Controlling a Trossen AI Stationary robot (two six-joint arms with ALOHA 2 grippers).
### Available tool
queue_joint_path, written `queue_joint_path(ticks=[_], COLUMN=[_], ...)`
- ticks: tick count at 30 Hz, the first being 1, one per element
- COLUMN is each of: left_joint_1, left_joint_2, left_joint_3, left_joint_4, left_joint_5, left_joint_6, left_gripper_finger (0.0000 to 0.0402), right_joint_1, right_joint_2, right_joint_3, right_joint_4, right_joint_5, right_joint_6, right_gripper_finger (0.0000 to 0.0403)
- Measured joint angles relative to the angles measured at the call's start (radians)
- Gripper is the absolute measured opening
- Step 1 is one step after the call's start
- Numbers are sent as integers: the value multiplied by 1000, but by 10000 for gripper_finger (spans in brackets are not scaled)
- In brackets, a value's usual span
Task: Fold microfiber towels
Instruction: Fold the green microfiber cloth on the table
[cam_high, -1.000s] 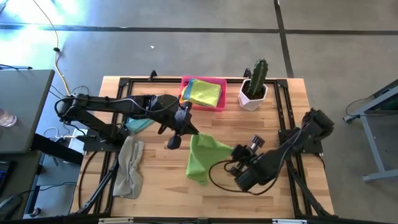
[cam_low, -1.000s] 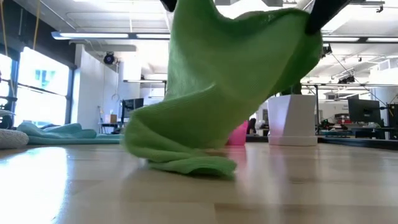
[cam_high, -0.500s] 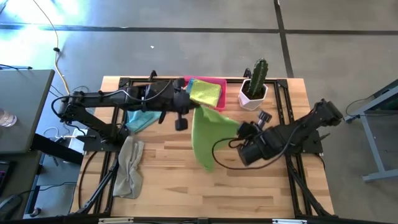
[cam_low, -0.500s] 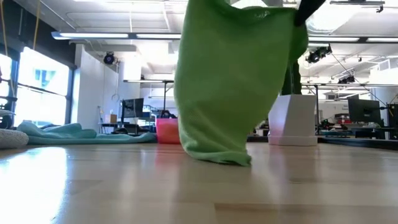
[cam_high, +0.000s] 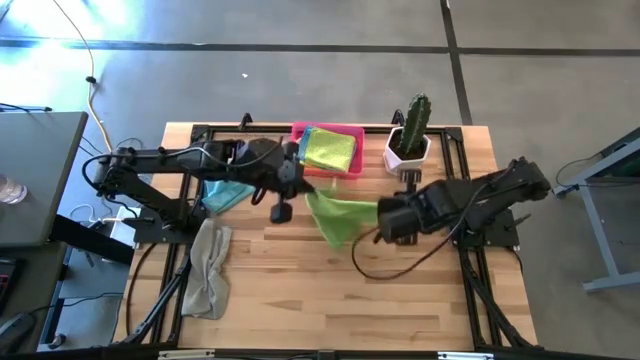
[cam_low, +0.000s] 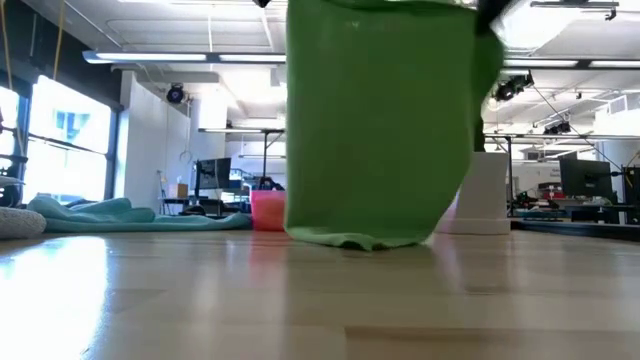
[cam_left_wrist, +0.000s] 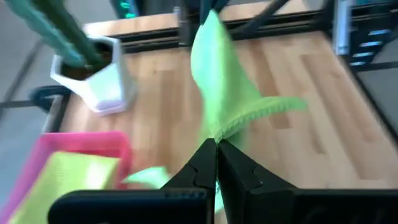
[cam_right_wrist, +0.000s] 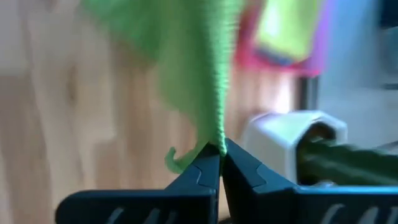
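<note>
A lime green microfiber towel (cam_high: 340, 216) hangs spread between my two grippers over the middle of the table. My left gripper (cam_high: 306, 192) is shut on its left upper corner and my right gripper (cam_high: 384, 214) on its right upper corner. In the low view the towel (cam_low: 380, 120) hangs as a flat sheet. Its lower edge (cam_low: 350, 240) is at table level, and I cannot tell whether it touches. A light blue towel (cam_high: 226, 192) and a grey towel (cam_high: 207, 268) lie on the table at the left. My left gripper pinches a corner of the green towel (cam_left_wrist: 219, 132) between its two fingertips, coming from the table's left and slanting down. The cloth runs away from the fingers toward the other gripper and hangs below. My right gripper pinches the towel's hemmed edge at a corner (cam_right_wrist: 219, 140) between its two fingertips, coming from the table's right and slanting steeply down. A small tip of cloth (cam_right_wrist: 173, 157) curls out beside the fingers. The towel hangs below.
A pink tray (cam_high: 350, 172) at the far edge holds several folded towels, a lime green one on top. A cactus in a white pot (cam_high: 408, 142) stands right of it, close to my right arm. Bare wood lies toward the near edge.
Both grippers have risen and gone toward the far edge, the right one farther while rolling its wrist. The green towel, whose lower part lay bunched on the table, has been drawn up and now hangs spread flat between them.
</note>
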Motion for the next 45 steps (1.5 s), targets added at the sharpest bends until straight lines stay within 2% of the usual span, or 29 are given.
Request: queue_joint_path(ticks=[4, 9, 13, 18, 20, 22, 25, 28, 30, 33, 38, 45], left_joint_1=[2, 5, 26, 59, 63, 63, 44, -31, -92, -170, -274, -365], left_joint_2=[0, 6, 6, 5, 5, 5, 5, 29, 44, 52, 86, 151], left_joint_3=[0, 0, 0, 0, 0, 0, -50, -188, -277, -380, -477, -480], left_joint_4=[68, 192, 301, 367, 314, 180, 0, 6, 59, 181, 321, 380], left_joint_5=[-186, -377, -430, -479, -488, -453, -278, -136, -115, -124, -152, -188], left_joint_6=[11, 63, 71, 66, 19, -82, -242, -297, -322, -340, -400, -464], left_gripper_finger=[1, 1, 1, 1, 1, 1, 1, 1, 1, 1, 1, 0], right_joint_1=[-22, -62, -115, -191, -206, -210, -203, -172, -146, -99, 1, 98], right_joint_2=[-1, -1, 0, 0, 3, 14, 39, 76, 102, 121, 128, 127], right_joint_3=[113, 217, 266, 285, 285, 285, 255, 157, 70, -75, -277, -359], right_joint_4=[0, 1, 0, -1, -1, -1, 1, 2, 9, 72, 347, 537], right_joint_5=[106, 177, 263, 328, 278, 159, -75, -259, -329, -374, -391, -386], right_joint_6=[-45, -244, -370, -377, -338, -275, -165, -104, -72, -15, 36, 128], right_gripper_finger=[0, 0, 0, 0, 0, 0, 0, 0, 0, 0, 0, 0])
